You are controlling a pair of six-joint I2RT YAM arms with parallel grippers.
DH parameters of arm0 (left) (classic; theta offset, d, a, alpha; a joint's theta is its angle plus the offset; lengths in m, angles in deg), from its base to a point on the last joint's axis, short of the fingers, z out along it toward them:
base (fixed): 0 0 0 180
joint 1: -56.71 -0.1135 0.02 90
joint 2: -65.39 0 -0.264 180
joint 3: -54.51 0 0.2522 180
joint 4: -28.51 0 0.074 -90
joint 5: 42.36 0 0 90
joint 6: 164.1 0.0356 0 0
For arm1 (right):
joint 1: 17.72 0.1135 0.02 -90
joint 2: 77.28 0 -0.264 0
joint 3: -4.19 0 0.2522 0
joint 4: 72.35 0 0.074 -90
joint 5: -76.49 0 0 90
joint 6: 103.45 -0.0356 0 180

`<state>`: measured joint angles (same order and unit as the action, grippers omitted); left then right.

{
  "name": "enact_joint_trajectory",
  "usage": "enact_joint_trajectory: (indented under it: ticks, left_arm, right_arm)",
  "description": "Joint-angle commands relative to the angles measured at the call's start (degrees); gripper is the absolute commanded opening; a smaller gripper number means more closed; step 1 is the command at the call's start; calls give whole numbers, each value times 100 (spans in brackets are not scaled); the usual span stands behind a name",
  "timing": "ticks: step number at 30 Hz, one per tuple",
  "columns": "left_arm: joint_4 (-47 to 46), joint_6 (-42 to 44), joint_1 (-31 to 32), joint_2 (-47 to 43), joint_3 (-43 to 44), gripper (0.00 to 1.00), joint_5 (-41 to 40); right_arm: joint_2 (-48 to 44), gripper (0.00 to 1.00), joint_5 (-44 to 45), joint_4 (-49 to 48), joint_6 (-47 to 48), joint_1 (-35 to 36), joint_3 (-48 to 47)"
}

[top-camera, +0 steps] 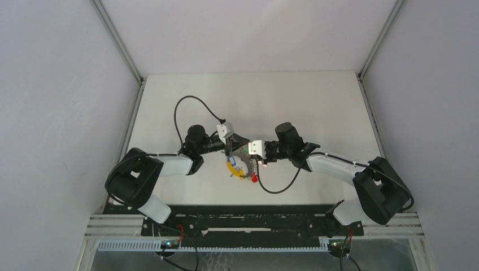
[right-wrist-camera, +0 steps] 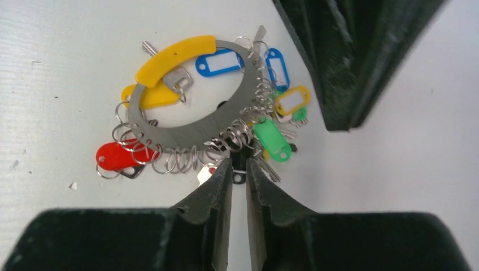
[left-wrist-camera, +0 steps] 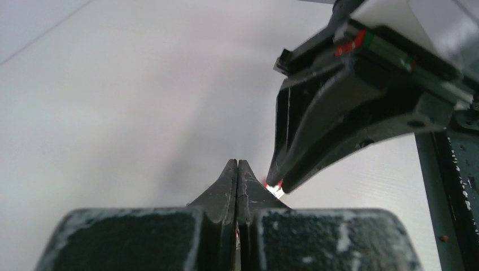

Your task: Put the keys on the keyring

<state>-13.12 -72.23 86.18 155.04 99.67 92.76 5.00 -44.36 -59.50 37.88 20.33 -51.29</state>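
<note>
left fingers (left-wrist-camera: 229, 189): pressed fully together, nothing visible between them, tips just beside the right arm's tips. right fingers (right-wrist-camera: 217, 189): parted by a narrow slit, tips at the near edge of the flat silver metal keyring (right-wrist-camera: 186, 134). A small wire loop sits in the slit; can't tell if it's pinched. The keyring lies flat on the white counter (right-wrist-camera: 56, 56) between both arms. It has a curved yellow band (right-wrist-camera: 175, 53) on its far arc, an oval red-tagged key (right-wrist-camera: 113, 155) at its left edge, and a green tag (right-wrist-camera: 272, 138) and a blue tag (right-wrist-camera: 220, 61) on the right.

left pincer (right-wrist-camera: 339, 113) beside keyring (right-wrist-camera: 186, 131), far table (top-camera: 254, 96) open
</note>
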Motion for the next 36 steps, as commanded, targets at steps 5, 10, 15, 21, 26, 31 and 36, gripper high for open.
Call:
enact_joint_trajectory:
  ticks: [5, 10, 15, 21, 26, 31, 36]
  left_arm:
    - [-220, -20, -12, 26, -152, 0, -232]
    - [637, -139, 73, -219, -179, 15, -971]
    - [2239, 60, 591, -521, 130, 22, -1812]
    - [3575, -137, 896, -552, 444, 28, -2466]
    - [4354, -108, 1222, -479, 901, 32, -2936]
    - [4726, -663, 1315, -182, 1400, 28, -2717]
    - [4852, -1085, 1315, 194, 1809, 27, -2391]
  right_arm:
    - [-500, 21, -960, -491, -1135, -617, 40]
    - [-432, 26, -443, -687, -2559, -744, 36]
    - [-275, 33, 7, -595, -3915, -827, 41]
    - [70, 35, -72, -331, -4920, -1201, -127]
    - [346, 35, -10, -432, -5393, -1333, -163]
    - [520, 35, 216, -611, -5581, -1356, -142]
    - [589, 35, 228, -775, -5643, -1356, -67]
